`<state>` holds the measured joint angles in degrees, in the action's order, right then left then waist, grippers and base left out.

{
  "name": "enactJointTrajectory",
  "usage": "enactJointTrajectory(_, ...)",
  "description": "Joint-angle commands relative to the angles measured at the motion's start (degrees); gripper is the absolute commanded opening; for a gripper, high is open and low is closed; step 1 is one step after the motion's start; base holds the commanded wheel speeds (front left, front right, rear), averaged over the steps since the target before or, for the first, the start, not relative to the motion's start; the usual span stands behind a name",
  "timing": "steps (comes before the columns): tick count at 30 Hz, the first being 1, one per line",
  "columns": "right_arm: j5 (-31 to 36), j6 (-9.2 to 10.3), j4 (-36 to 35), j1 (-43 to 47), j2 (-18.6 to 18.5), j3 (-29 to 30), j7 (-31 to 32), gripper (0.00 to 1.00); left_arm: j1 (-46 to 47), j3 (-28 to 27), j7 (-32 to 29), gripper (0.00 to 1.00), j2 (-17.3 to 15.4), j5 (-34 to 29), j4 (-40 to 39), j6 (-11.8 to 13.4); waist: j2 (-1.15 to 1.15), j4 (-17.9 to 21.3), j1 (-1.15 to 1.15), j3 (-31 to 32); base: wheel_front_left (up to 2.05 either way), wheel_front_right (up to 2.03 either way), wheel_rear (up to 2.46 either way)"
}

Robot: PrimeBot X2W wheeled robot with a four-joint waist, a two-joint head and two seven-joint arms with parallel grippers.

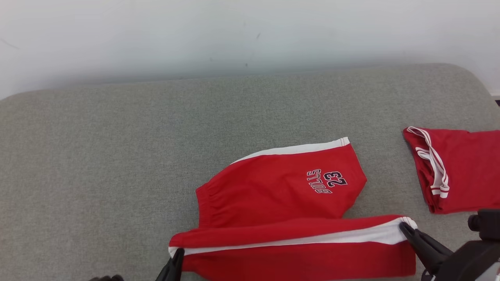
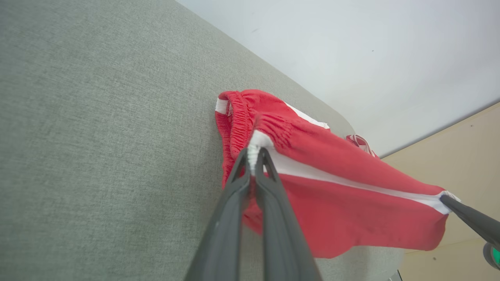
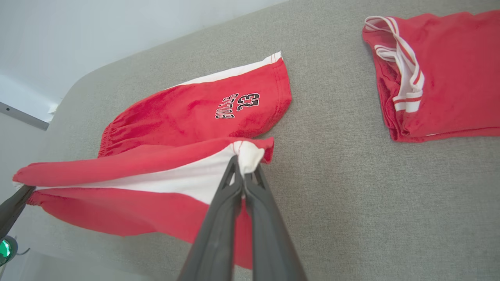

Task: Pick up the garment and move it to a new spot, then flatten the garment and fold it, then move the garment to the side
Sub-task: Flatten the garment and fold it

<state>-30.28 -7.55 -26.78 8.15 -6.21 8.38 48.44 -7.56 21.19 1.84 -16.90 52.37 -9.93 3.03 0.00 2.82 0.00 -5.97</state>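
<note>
Left pincer [image 2: 254, 155], right pincer [image 3: 243, 172] pinch garment [image 1: 273, 191].

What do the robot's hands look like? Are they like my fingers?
Not quite! The left gripper and right gripper look alike, like long skinny tongs: each has two smooth, dark grey fingers that are wide at the bottom and thin at the tips. Behind the right one sits a chunky black block with a round knob.

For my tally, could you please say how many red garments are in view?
2: the Bulls shorts near the middle, and a folded red garment at the head view's right edge, partly cut off.
</note>
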Motion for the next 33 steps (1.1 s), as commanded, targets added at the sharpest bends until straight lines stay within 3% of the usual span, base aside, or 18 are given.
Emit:
enactJointTrajectory(1,0.4,0.13,0.1,-0.6,0.0,0.0,-0.1,0.0,1.3,0.0,-0.1,0.0,0.2,-0.5,0.1,0.0,0.0,-0.1,0.0,-0.2,0.0,0.0,0.0)
enactJointTrajectory(10,3.9,0.13,11.0,-11.2,-5.1,-5.1,-8.2,0.0,10.9,1.5,1.5,0.0,3.5,-2.5,6.8,-1.8,0.0,-0.2,0.0,-1.8,0.0,0.0,0.0)
enactJointTrajectory(20,4.5,0.13,24.8,-23.7,-8.6,-10.5,-18.1,0.0,20.0,0.8,3.8,0.0,5.4,-4.6,15.9,-2.0,0.0,-0.6,0.0,-5.8,0.0,0.0,0.0)
enactJointTrajectory(27,5.2,0.13,32.0,-31.3,-9.0,-14.0,-25.3,0.0,25.8,0.9,5.6,0.0,7.2,-6.1,21.2,-1.2,0.0,-1.5,0.0,-9.0,0.0,0.0,0.0)
enactJointTrajectory(33,6.3,0.13,40.5,-35.1,-7.8,-14.4,-26.6,0.0,29.4,2.0,6.2,0.0,8.1,-8.2,26.3,-0.6,0.0,-1.8,0.0,-10.3,0.0,0.0,0.0)
